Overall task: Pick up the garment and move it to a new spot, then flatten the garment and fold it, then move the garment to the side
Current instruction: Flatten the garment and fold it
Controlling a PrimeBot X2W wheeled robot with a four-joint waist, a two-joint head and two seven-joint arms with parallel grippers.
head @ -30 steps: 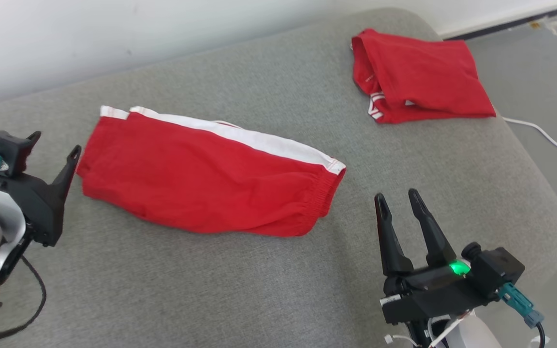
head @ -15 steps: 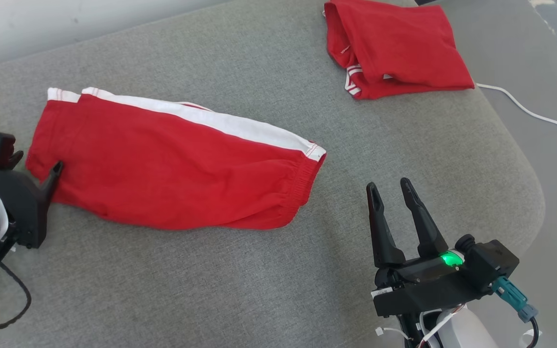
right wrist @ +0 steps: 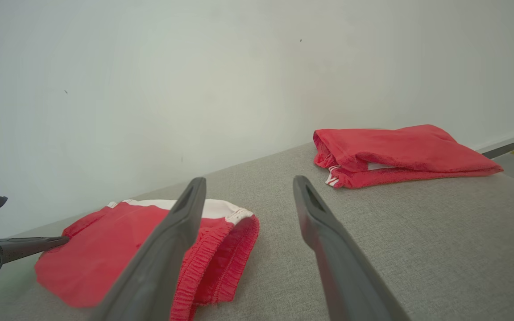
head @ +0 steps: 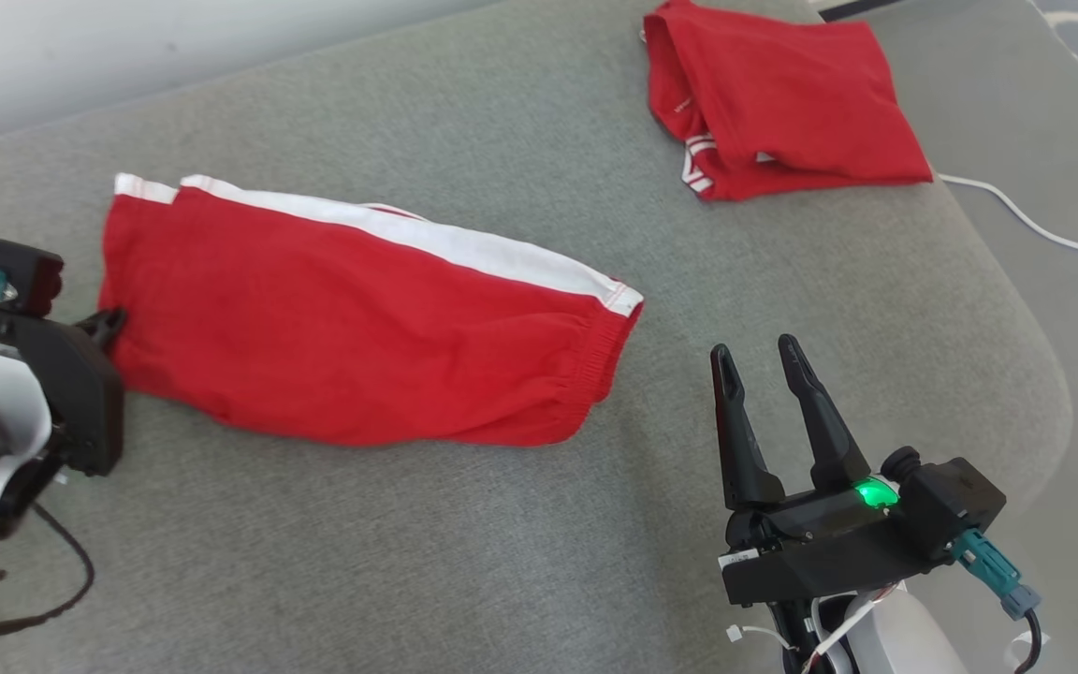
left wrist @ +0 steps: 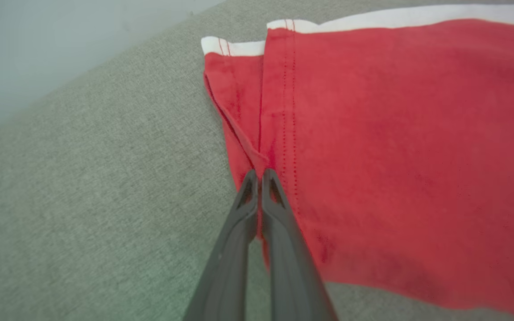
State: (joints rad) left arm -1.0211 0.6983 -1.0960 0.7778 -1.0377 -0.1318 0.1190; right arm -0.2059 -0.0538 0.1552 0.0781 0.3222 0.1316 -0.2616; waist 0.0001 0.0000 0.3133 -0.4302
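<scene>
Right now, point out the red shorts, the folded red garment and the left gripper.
red shorts (head: 361, 328): head view, middle of red panel.
folded red garment (head: 782, 103): head view, top layer.
left gripper (left wrist: 259, 174): left wrist view, between shut fingertips at the hem.

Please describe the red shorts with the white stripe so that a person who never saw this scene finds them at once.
On the large grey cushion, look at the middle left, near the left gripper. The red shorts lie there spread out long. Unlike the folded red garment at the far right corner, they show a wide white band along their far edge.
</scene>
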